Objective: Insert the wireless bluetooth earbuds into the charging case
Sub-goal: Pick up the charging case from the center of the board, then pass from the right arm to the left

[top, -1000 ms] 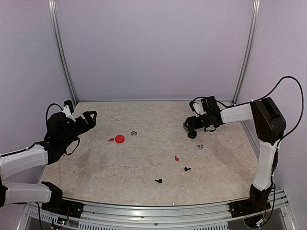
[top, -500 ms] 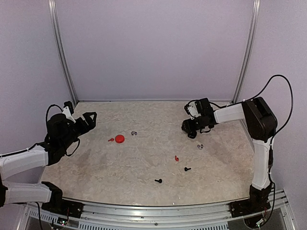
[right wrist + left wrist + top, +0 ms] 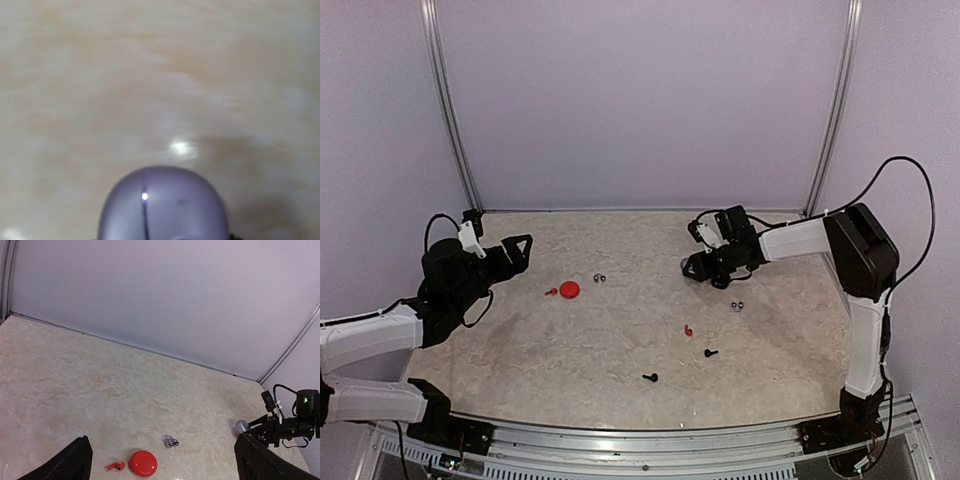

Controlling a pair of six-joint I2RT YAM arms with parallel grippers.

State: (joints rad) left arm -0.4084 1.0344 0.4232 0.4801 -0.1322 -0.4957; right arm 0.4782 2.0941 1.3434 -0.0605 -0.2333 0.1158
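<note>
top view, change: right gripper (image 3: pixel 703 268) swung in toward red case (image 3: pixel 569 289), jaws narrowing, silver case (image 3: pixel 689 267) at its tip; left gripper (image 3: pixel 517 248) nudged forward, spread wide, empty
top view, meaning: probably bringing silver case nearer the earbuds; nothing inserted yet
top view, count: six earbuds loose on desk (image 3: pixel 620 340): red earbud (image 3: pixel 552 292) just left of red case, second red (image 3: pixel 688 330), silver earbud (image 3: pixel 599 277) just right of red case, second silver (image 3: pixel 737 305), two black (image 3: pixel 710 352) (image 3: pixel 649 378) well right and nearer; three cases seen
left wrist view: red case, one red and one silver earbud flanking it
right wrist view: silver case bottom centre, seam closed; fingers out of frame, cannot tell if clamped
</note>
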